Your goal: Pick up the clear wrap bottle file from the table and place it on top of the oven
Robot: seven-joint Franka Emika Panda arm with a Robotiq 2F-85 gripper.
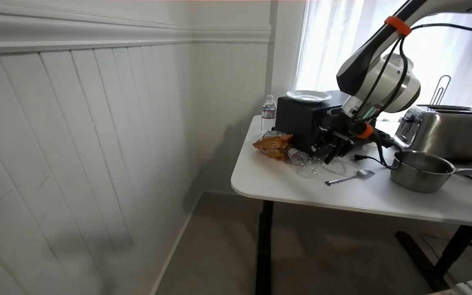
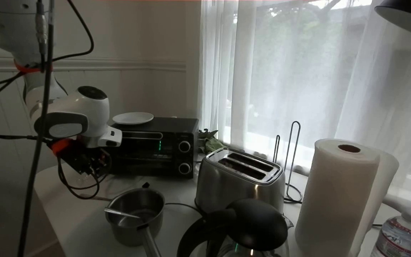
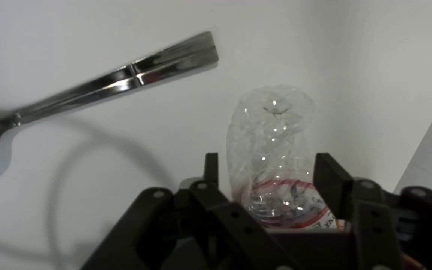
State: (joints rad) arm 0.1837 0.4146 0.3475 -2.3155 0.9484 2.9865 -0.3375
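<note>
The clear wrap bottle file is a crumpled see-through bottle with a red and white label (image 3: 276,150). It lies on the white table (image 1: 256,180), in front of the black oven (image 1: 295,123), as an exterior view shows (image 1: 309,167). My gripper (image 3: 266,159) is open above it in the wrist view. The bottle shows between the two fingers, with a gap at the left finger; the right finger overlaps its edge in the picture. The bottle's lower part is hidden by the gripper. The gripper (image 2: 93,166) and oven (image 2: 148,153) also show in an exterior view.
A white plate (image 1: 309,96) sits on the oven. An orange-brown snack bag (image 1: 274,146) and an upright water bottle (image 1: 268,112) stand beside it. A metal utensil (image 3: 126,80), a pot (image 1: 418,176) and a silver toaster (image 2: 239,182) are nearby. Cables hang from the arm.
</note>
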